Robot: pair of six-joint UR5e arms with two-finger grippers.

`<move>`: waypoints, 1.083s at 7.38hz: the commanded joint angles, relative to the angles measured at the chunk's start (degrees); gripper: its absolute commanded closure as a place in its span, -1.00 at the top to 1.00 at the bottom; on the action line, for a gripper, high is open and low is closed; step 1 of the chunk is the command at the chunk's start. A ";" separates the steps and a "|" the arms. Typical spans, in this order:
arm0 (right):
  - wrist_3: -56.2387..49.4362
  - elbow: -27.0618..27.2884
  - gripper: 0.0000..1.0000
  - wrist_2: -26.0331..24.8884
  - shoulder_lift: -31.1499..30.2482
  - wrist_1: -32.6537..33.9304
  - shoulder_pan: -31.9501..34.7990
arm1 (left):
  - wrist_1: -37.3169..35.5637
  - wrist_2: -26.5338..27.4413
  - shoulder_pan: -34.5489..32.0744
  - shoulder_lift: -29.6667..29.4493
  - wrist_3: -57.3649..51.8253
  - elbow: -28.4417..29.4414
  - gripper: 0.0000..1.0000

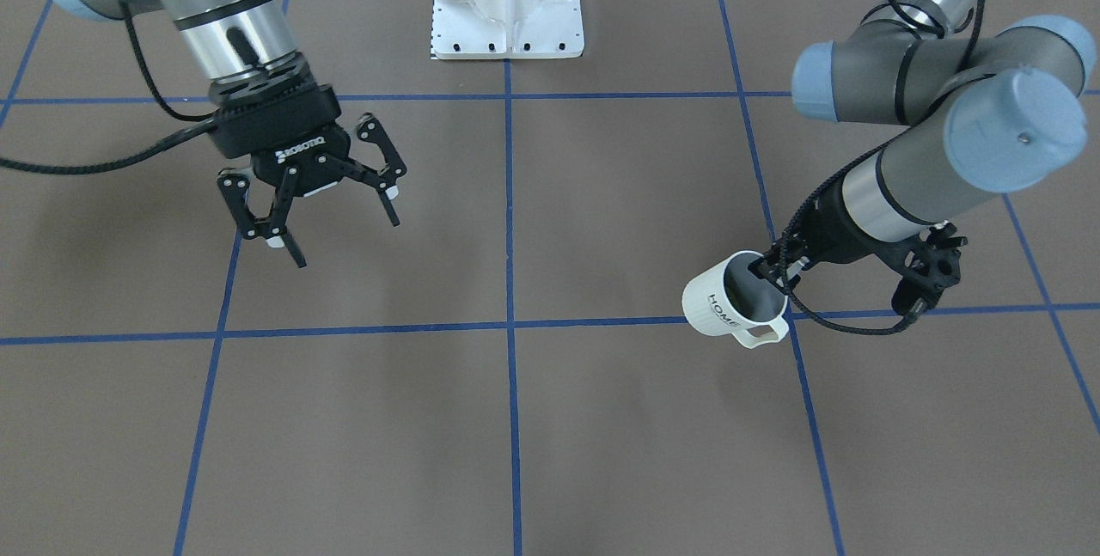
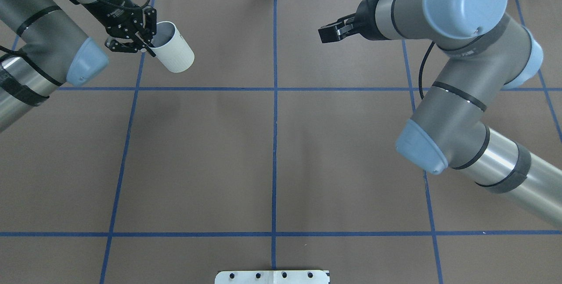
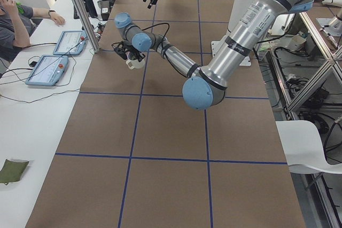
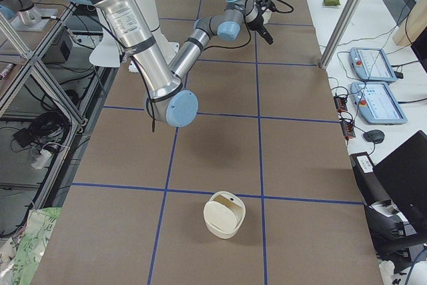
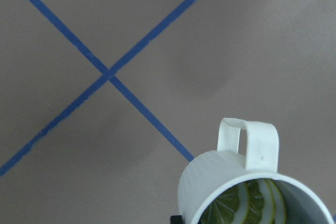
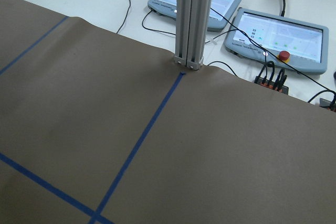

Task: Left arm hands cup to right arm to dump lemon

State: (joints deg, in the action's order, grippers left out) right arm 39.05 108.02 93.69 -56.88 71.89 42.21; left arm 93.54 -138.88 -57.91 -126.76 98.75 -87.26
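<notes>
My left gripper (image 1: 773,268) is shut on the rim of the off-white cup (image 1: 730,302) with "HOME" lettering and holds it tilted above the table. It is at the far left in the overhead view (image 2: 142,40), with the cup (image 2: 175,51) beside it. The left wrist view shows the cup (image 5: 231,182), handle up, with the yellow-green lemon (image 5: 247,205) inside. My right gripper (image 1: 344,238), lettered "ROBOTIQ", is open and empty, well apart from the cup across the table. It also shows in the overhead view (image 2: 329,34).
A white base plate (image 1: 507,15) stands at the robot's side. Blue tape lines grid the brown table (image 2: 272,143). An aluminium post (image 6: 188,19) and control tablets (image 6: 278,35) stand past the far edge. Another off-white round container (image 4: 225,213) lies at the table's right end.
</notes>
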 commanded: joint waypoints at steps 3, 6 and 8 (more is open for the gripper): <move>-1.25 -2.03 0.96 -17.55 0.72 -11.42 -11.96 | 0.06 -0.08 2.01 -7.35 13.82 2.19 -1.00; -7.67 -2.29 0.99 -26.94 0.80 -11.16 -18.28 | -0.37 -0.17 3.41 -10.94 13.92 3.75 -1.00; -6.89 -3.08 0.99 -28.29 1.07 -11.33 -19.70 | -0.38 -0.17 5.26 -13.16 14.01 4.91 -1.00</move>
State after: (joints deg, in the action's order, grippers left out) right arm 31.77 105.36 66.60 -55.98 60.66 23.56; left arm 93.11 -138.99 -53.62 -138.72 112.71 -82.92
